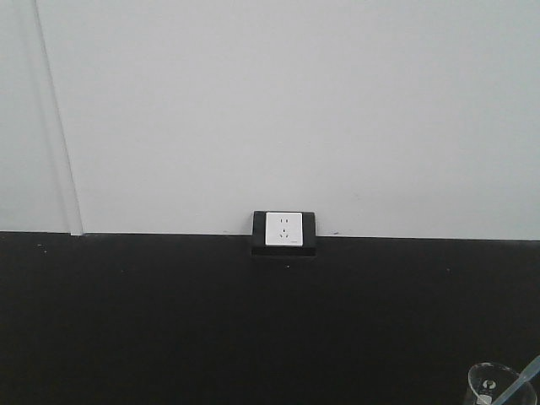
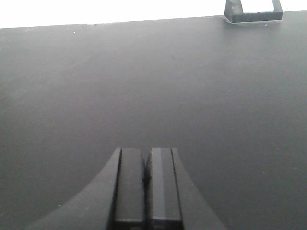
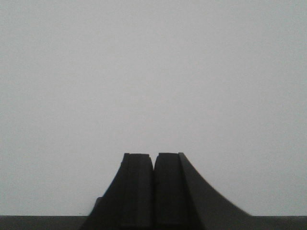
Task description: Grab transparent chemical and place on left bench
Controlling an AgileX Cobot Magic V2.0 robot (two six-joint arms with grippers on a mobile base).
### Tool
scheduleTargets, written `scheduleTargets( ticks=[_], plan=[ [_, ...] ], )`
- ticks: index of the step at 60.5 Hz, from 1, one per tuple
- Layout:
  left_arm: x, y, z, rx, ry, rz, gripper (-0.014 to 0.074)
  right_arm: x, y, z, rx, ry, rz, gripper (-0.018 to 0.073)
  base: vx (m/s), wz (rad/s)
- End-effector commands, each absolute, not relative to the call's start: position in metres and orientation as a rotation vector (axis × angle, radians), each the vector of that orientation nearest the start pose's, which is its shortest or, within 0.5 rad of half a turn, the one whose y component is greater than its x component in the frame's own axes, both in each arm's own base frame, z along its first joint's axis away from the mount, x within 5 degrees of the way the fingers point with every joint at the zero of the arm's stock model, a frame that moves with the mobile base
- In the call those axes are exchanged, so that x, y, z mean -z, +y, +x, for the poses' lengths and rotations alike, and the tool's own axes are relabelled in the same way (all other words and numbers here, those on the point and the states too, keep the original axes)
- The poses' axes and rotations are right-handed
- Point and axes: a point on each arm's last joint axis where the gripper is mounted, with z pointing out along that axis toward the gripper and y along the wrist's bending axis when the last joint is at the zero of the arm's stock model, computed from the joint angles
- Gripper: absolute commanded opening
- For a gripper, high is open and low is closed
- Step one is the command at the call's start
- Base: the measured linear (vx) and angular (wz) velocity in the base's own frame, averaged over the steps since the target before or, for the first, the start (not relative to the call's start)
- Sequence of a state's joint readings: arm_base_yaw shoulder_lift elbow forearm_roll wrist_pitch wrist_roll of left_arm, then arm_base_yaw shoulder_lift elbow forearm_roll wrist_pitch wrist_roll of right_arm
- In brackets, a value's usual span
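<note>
In the front view only the flared rim of a clear glass beaker (image 1: 494, 384) shows, at the bottom right corner on the black bench (image 1: 169, 321); a small white piece sits inside it. It is not in either wrist view. My left gripper (image 2: 146, 152) is shut and empty, held over bare black bench (image 2: 144, 86). My right gripper (image 3: 154, 155) is shut and empty, facing the plain white wall (image 3: 153, 72). Neither gripper shows in the front view.
A white wall socket in a black box (image 1: 284, 230) stands at the bench's back edge; its box also shows at the top right of the left wrist view (image 2: 253, 12). A thin pale blue rod (image 1: 527, 375) leans in the beaker.
</note>
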State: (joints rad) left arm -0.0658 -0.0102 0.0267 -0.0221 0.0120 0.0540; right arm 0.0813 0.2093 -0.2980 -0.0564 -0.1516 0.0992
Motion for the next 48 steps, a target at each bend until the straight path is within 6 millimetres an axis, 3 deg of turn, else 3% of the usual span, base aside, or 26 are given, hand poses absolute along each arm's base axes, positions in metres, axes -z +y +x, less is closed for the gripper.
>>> scheduleTargets(
  ticks=[1, 5, 15, 26, 33, 48],
  plan=[
    [-0.206, -0.004, 0.055, 0.035, 1.429, 0.064, -0.0003, -0.350, 0.008, 0.091, -0.062, 1.267, -0.065, -0.0008, 0.00, 0.00],
    [-0.206, -0.004, 0.055, 0.035, 1.429, 0.064, -0.0003, -0.361, 0.010, 0.113, -0.062, 1.314, -0.066, -0.0008, 0.00, 0.00],
    [-0.206, -0.004, 0.055, 0.035, 1.429, 0.064, -0.0003, -0.357, 0.013, 0.165, -0.099, 1.466, -0.036, -0.0005, 0.00, 0.00],
    [-0.206, -0.004, 0.055, 0.035, 1.429, 0.064, -0.0003, -0.346, 0.016, 0.191, -0.099, 1.541, -0.039, 0.0052, 0.00, 0.00],
    [-0.206, -0.004, 0.055, 0.035, 1.429, 0.064, -0.0003, -0.341, 0.016, 0.197, -0.096, 1.568, -0.043, 0.0160, 0.00, 0.00],
    [-0.206, -0.004, 0.055, 0.035, 1.429, 0.064, -0.0003, -0.341, 0.017, 0.199, -0.094, 1.549, -0.048, 0.0557, 0.00, 0.00]
  ],
)
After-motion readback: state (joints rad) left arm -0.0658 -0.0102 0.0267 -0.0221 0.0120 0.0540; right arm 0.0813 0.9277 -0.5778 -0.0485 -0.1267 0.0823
